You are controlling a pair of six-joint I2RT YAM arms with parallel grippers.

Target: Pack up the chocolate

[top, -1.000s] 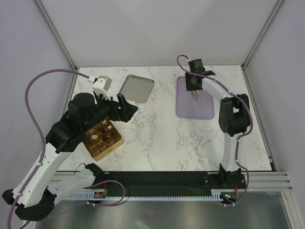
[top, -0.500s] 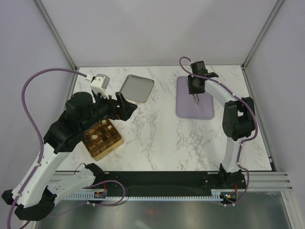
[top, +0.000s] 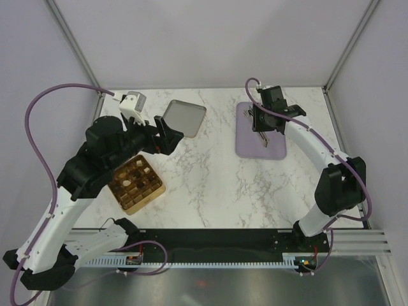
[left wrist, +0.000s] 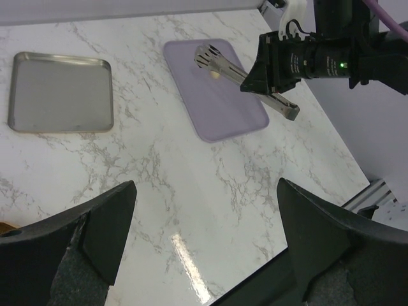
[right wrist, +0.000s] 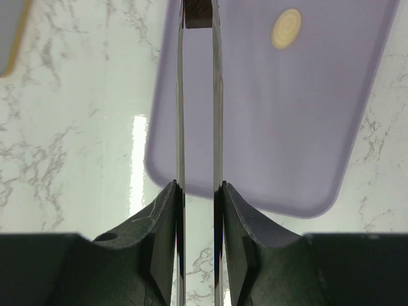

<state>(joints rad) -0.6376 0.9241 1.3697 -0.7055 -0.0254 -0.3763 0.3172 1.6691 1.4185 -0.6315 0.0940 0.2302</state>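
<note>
Left claw (top: 166,134) hangs released, jaws spread wide and holding nothing, over the marble table (top: 223,185) just past the gold box (top: 148,200). Some of the box's grid cells look filled, dark and pale, though the top view is too small to count them. Beyond it lies the steel tray (left wrist: 60,92), well apart from the work.

Further right sits the lilac tray (right wrist: 287,127), and over it the right claw (right wrist: 197,191) is clenched on a pair of long tongs (left wrist: 226,65), its pads pressing the two thin blades together. At the far tips a dark piece (right wrist: 197,16) sits between the blades, apparently pinched. I cannot tell whether it has left the tray. A cream-white piece (right wrist: 286,29) lies loose on the lilac surface, near the tips but apart from them.

The risks come from that slender hold. The blades meet the piece only at their very ends, so an off-centre squeeze could squirt it out sideways, and too hard a squeeze could mark it. The carry to the box crosses the whole table, so any jolt may drop it. The left arm stands close over the box, crowding the approach.
</note>
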